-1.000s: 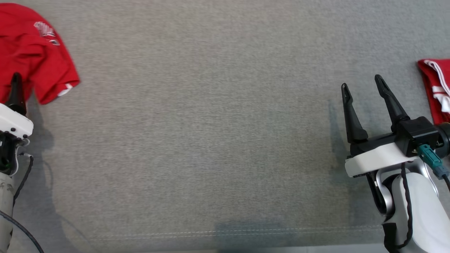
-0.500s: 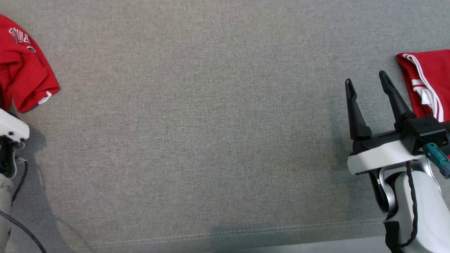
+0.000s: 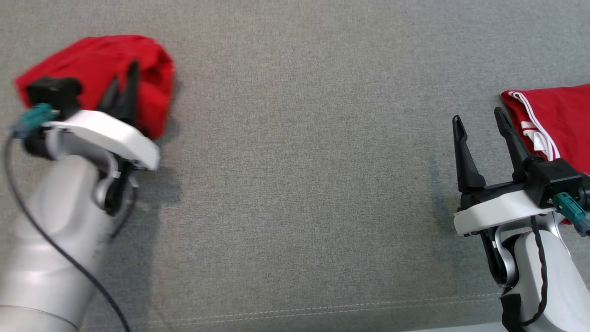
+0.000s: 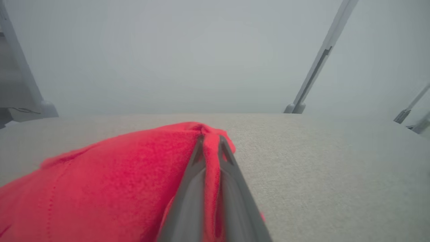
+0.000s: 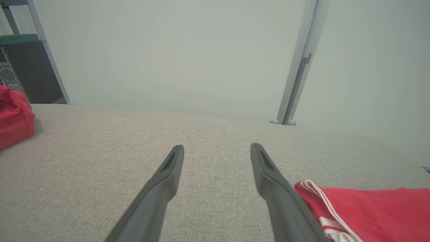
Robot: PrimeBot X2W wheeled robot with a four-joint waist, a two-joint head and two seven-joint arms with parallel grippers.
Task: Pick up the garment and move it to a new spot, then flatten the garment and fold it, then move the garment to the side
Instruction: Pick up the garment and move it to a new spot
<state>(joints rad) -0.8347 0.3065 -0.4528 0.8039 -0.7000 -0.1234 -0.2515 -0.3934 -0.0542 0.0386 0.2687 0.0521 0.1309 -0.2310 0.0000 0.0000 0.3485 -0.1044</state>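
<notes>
Left gripper (image 3: 123, 78) clamps garment (image 3: 92, 55)
Our left arm (image 3: 60, 198) stretches away from the counter's (image 3: 295, 161) left edge; our right gripper (image 3: 477, 115) hovers wide, empty.

Silver white-capped arms (image 3: 555, 276), black cables (image 3: 536, 258), teal plugs (image 3: 571, 212), dark fingers (image 3: 463, 152).

Two red garments: left garment (image 3: 92, 57) at the frame's upper left, right garment (image 3: 560, 113) at the right edge. Two grippers: left gripper (image 3: 123, 76), right gripper (image 3: 477, 115). One grey worktop (image 3: 295, 184).
</notes>
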